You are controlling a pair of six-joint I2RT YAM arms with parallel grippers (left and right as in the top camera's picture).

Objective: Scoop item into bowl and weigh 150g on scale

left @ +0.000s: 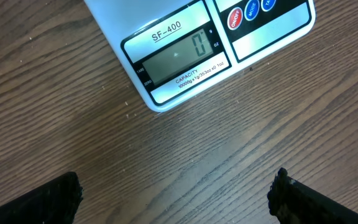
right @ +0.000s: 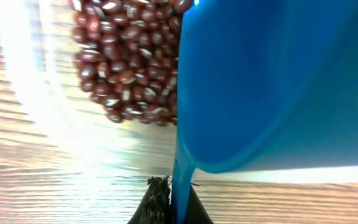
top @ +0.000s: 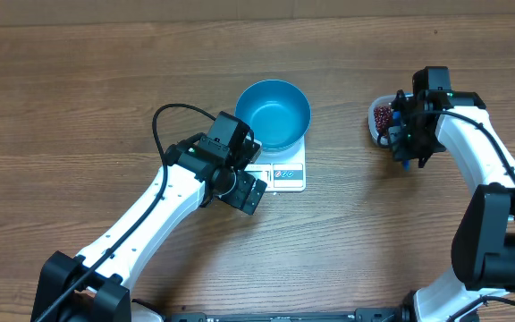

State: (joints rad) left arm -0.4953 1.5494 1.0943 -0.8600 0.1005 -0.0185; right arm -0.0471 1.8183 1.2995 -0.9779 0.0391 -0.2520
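Filling the right wrist view, smooth blue plastic scoop (right: 278,87), thin handle clamped edge-on between the closed fingers of the right gripper (right: 166,202). Just past its lip, beans (right: 123,62): tiny, hard, glossy maroon ovals with pale seams, heaped loosely in a clear rounded tub (right: 36,87) toward the right edge of the tabletop (top: 79,89). Probably light singly, quick to roll and spill; better dug under with the scoop and carried level than pinched. Near the tabletop's middle, deep round blue bowl (top: 273,112), apparently empty, seated on the flat white square scale (top: 286,174), display showing zero. Over bare wood grain just beside the scale's near left corner, left gripper (top: 244,190), jaws spread wide, holding nothing.
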